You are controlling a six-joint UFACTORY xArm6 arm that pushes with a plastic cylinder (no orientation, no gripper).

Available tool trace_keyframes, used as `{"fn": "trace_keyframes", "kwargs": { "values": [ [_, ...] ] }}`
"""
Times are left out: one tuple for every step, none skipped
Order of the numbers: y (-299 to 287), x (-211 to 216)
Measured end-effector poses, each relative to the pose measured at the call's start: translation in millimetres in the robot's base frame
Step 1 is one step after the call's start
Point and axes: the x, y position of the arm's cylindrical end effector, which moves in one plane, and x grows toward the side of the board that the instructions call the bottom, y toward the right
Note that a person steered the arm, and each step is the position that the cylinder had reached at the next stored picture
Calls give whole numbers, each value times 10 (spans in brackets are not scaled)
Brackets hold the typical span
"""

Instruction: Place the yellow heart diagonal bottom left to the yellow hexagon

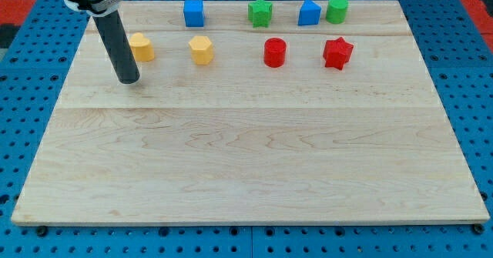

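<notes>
Resting in the upper left of the frame, my tip (129, 80) sits on the wooden board (246, 158) just below and slightly left of the yellow heart (142, 48), with the rod rising up and to the left so that it passes just beside the heart's left edge; whether the rod touches the heart cannot be told. This arm carries no claw, only the straight dark rod, so nothing is spread, pressed together or pinching. The yellow heart lies near the board's upper left, and the yellow hexagon (201, 49) stands to its right at about the same height, the two apart. Further right along that same row are the red cylinder (275, 52) and then the red star (337, 53). Along the top edge of the frame sit the blue cube (193, 13), the green star (260, 12), a second blue block (309, 13) with a peaked top, and the green cylinder (337, 9) just beside it.
</notes>
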Motion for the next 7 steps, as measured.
{"fn": "trace_keyframes", "kwargs": {
  "values": [
    [0, -13],
    [0, -21],
    [0, -21],
    [37, -8],
    [44, -8],
    [44, -8],
    [147, -8]
  ]
}}
